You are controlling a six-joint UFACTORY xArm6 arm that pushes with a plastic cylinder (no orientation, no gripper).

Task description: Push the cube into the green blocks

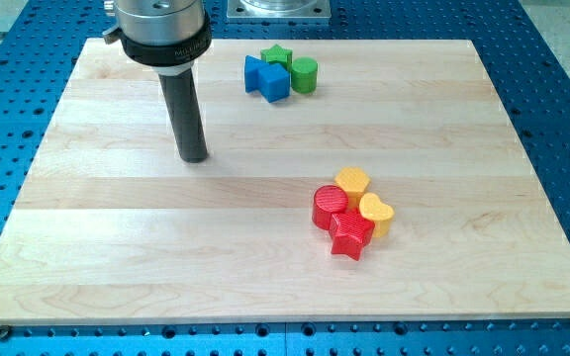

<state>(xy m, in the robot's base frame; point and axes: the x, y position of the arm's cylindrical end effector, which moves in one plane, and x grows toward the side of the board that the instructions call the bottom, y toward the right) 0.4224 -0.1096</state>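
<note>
A blue cube (274,82) sits near the view's top centre, touching a green star (277,56) behind it and a green cylinder (305,74) on its right. Another blue block (253,71) of unclear shape touches the cube's left side. My tip (195,156) rests on the wooden board (117,237), well to the left of and below this cluster, apart from every block.
A second cluster lies at the view's lower right: a red cylinder (330,205), a red star (350,235), a yellow hexagon (352,182) and a yellow heart (377,214). A blue perforated table (562,119) surrounds the board.
</note>
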